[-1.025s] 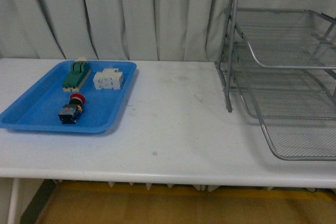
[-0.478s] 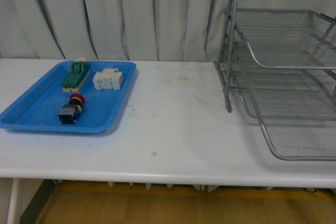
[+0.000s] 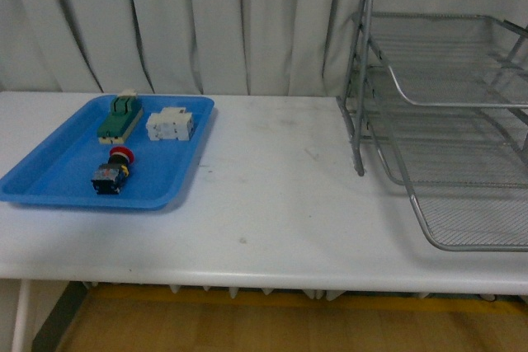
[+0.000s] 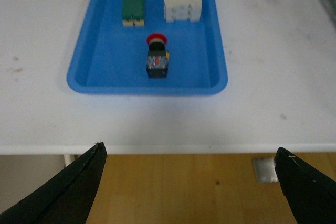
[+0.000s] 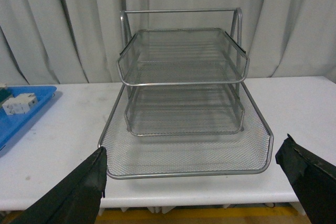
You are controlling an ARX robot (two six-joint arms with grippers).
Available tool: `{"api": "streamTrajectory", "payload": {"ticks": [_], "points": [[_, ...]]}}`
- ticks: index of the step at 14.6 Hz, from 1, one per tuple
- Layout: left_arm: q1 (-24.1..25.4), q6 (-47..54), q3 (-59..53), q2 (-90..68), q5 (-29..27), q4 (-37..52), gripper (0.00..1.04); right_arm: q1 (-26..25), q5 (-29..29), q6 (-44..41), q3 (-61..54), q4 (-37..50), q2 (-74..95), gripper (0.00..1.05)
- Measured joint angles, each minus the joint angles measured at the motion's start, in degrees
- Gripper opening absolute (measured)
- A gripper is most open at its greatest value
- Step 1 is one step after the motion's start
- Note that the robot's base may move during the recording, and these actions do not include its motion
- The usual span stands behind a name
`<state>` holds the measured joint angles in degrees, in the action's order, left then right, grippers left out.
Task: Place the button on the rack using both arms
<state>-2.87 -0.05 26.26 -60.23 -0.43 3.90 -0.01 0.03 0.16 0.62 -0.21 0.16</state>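
The left gripper (image 4: pixel 191 184) is held before the near edge of the white table (image 3: pixel 272 204), fingers spread wide with nothing between them; the right gripper (image 5: pixel 194 187) is likewise spread. At ten o'clock the button (image 3: pixel 111 172) is seen lying in the blue tray (image 3: pixel 49 166), red cap pointing away. Behind it a green-topped block (image 3: pixel 121 117) and a white part (image 3: pixel 170 124) are set. The rack (image 3: pixel 445 121) stands at two o'clock, well apart.
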Motion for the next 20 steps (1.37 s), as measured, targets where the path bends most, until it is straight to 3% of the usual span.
{"api": "streamTrajectory", "payload": {"ticks": [3, 8, 13, 20], "points": [[2.1, 1.6, 17.6, -27.6, 4.4, -0.4, 0.98, 0.0, 0.0, 0.0, 0.0, 0.0, 0.0, 0.98], [3.8, 0.3, 44.7, -55.1, 8.4, -10.5, 0.98, 0.0, 0.0, 0.0, 0.0, 0.0, 0.0, 0.98], [4.2, 1.8, 61.0, -69.7, 8.3, -17.6, 0.98, 0.0, 0.0, 0.0, 0.0, 0.0, 0.0, 0.98], [5.5, 4.6, 73.6, -81.0, 6.6, -19.9, 0.98, 0.0, 0.0, 0.0, 0.0, 0.0, 0.0, 0.98]]}}
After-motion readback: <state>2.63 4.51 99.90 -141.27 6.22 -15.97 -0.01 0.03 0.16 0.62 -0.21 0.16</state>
